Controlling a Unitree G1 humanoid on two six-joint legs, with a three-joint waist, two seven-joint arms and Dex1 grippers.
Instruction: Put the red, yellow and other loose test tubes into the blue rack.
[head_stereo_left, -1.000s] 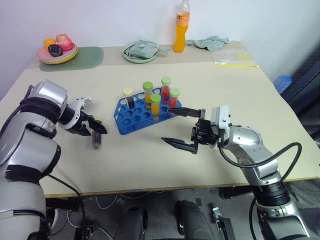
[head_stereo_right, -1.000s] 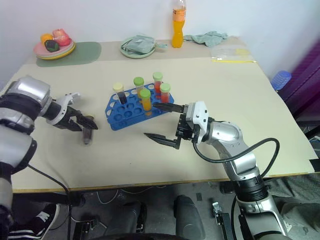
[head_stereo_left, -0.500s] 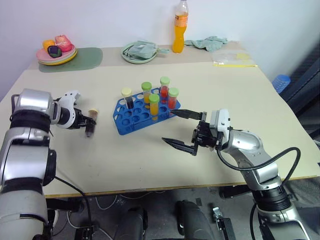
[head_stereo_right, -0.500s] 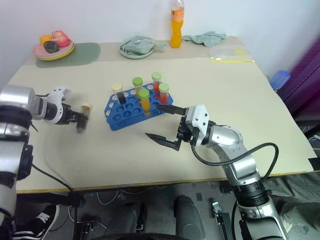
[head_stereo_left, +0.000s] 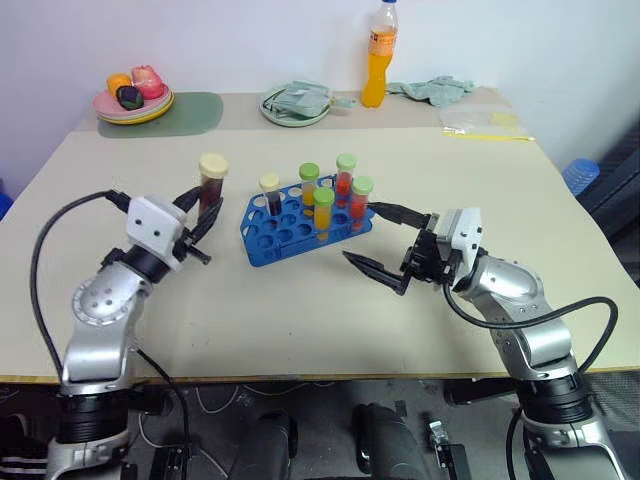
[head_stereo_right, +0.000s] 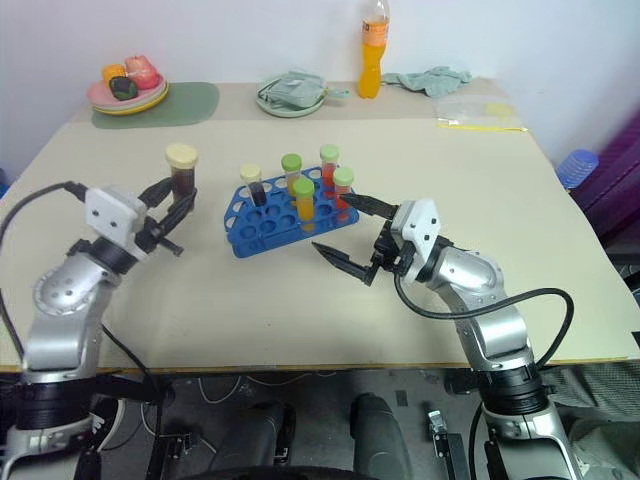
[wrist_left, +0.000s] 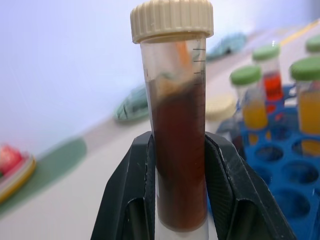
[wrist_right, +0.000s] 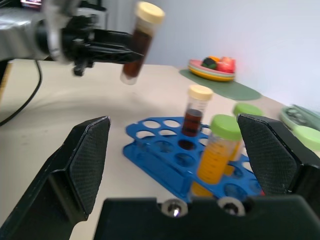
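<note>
The bright blue plastic rack with rows of round holes (head_stereo_left: 305, 222) lies near the middle of the beige surface (head_stereo_left: 300, 310), its long side running slantwise. Five capped tubes stand upright in it: a cream-capped tube of dark liquid (head_stereo_left: 270, 193) at the rack's 10 o'clock end, a green-capped tube of orange liquid (head_stereo_left: 323, 211) toward the middle, another green-capped orange tube (head_stereo_left: 309, 184) behind it, and two green-capped tubes of red liquid (head_stereo_left: 346, 177) (head_stereo_left: 361, 198) toward the 2 o'clock end. Some of the holes nearest the front edge are free.

At the rack's 9 o'clock, just beside it and lifted off the surface, the left pincer (head_stereo_left: 203, 218) pinches a clear tube of dark brown liquid with a cream screw cap (head_stereo_left: 211, 183). The tube stands nearly upright, cap uppermost, the two black fingers (wrist_left: 135, 190) pressed against its lower half.

At the rack's 4 o'clock, the right pincer (head_stereo_left: 382, 240) hovers above the surface with its fingers spread wide and nothing between them; its upper finger tip reaches near the rack's right end.

Along the far edge, from 10 to 1 o'clock, sit a plate of fruit (head_stereo_left: 134, 100) on a green mat (head_stereo_left: 190, 112), a pale green dish holding a folded cloth (head_stereo_left: 297, 103), an orange drink bottle (head_stereo_left: 376, 54), and a crumpled grey-green rag (head_stereo_left: 436, 89).
</note>
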